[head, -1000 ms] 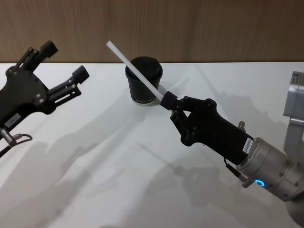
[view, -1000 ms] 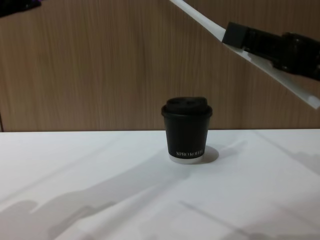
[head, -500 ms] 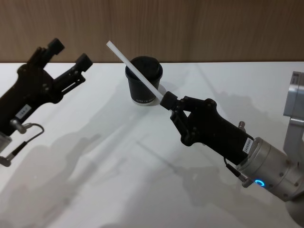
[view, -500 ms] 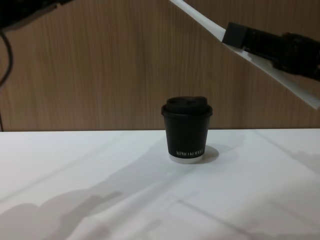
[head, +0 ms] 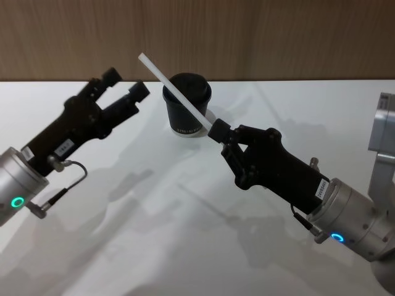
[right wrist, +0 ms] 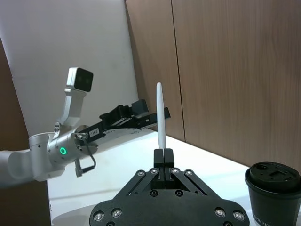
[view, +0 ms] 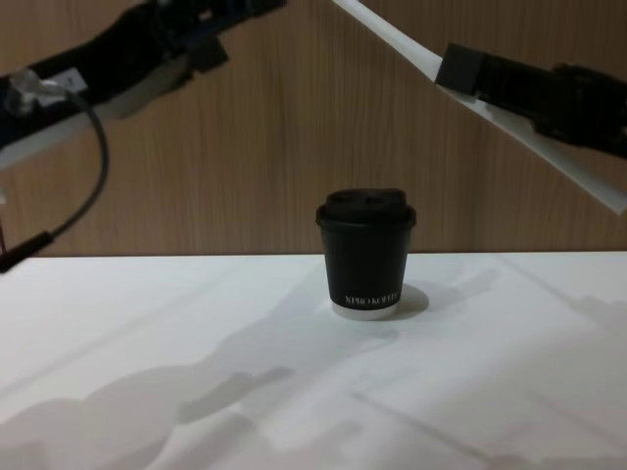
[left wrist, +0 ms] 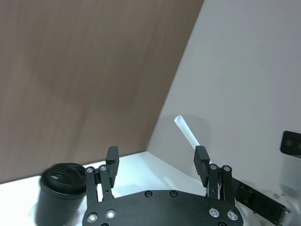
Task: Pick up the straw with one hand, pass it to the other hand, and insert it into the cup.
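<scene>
Over the table, right tool pinches slanted straw, left tool spread.

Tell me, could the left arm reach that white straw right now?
Probably yes. The left gripper is open, pointing at the free upper end of the straw with nothing between them; the right gripper clamps it lower down.

Matt black plastic on the left hand and the right hand, dotted with small shiny metal screws; satin silver metal on the wrist housing behind. Smooth matt white for the straw. Matt black paper for the cup, slightly glossier plastic for its lid. Smooth white bench with a faint sheen. Matt brown wood-grain wall panel.
</scene>
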